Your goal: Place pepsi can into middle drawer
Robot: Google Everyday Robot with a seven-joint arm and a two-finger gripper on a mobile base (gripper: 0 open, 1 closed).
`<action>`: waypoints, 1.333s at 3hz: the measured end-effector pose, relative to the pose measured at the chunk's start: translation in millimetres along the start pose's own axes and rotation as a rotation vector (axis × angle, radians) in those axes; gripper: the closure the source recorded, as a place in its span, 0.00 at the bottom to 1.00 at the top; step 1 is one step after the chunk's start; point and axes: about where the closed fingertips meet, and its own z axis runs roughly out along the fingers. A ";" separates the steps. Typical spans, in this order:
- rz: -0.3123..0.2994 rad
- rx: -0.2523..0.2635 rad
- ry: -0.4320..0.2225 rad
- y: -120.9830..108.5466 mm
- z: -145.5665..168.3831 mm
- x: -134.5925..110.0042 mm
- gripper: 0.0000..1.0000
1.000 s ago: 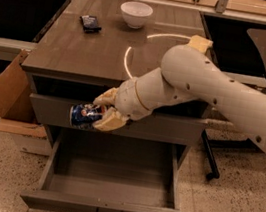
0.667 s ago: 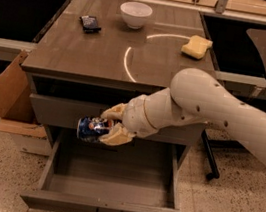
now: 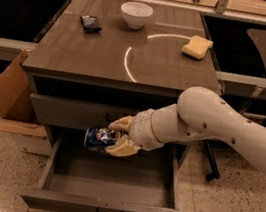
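Note:
The pepsi can point(image 3: 98, 138), blue with white and red markings, lies sideways in my gripper point(image 3: 116, 136), whose tan fingers point(image 3: 122, 148) are shut on it. The can hangs just above the back left part of the open middle drawer point(image 3: 110, 183), a wide grey drawer pulled out with a small dark handle on its front. My white arm point(image 3: 220, 128) reaches in from the right.
The cabinet top point(image 3: 127, 51) carries a white bowl point(image 3: 136, 14), a small dark packet point(image 3: 91, 23) and a yellow sponge point(image 3: 197, 46). The shut upper drawer front point(image 3: 68, 112) sits just behind the can. A cardboard box point(image 3: 8, 92) stands at the left, a chair base at the right.
My gripper has carried the can down and to the right, from in front of the upper drawer front to over the open drawer. The arm has dropped lower.

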 end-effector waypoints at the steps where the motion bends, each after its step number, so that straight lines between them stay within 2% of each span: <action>1: 0.033 0.008 0.023 -0.5 4.7 12.6 1.00; 2: 0.128 0.041 0.048 7.1 10.2 56.1 1.00; 3: 0.199 0.068 0.078 16.7 19.8 101.9 1.00; 4: 0.259 0.094 0.075 21.4 29.4 142.5 1.00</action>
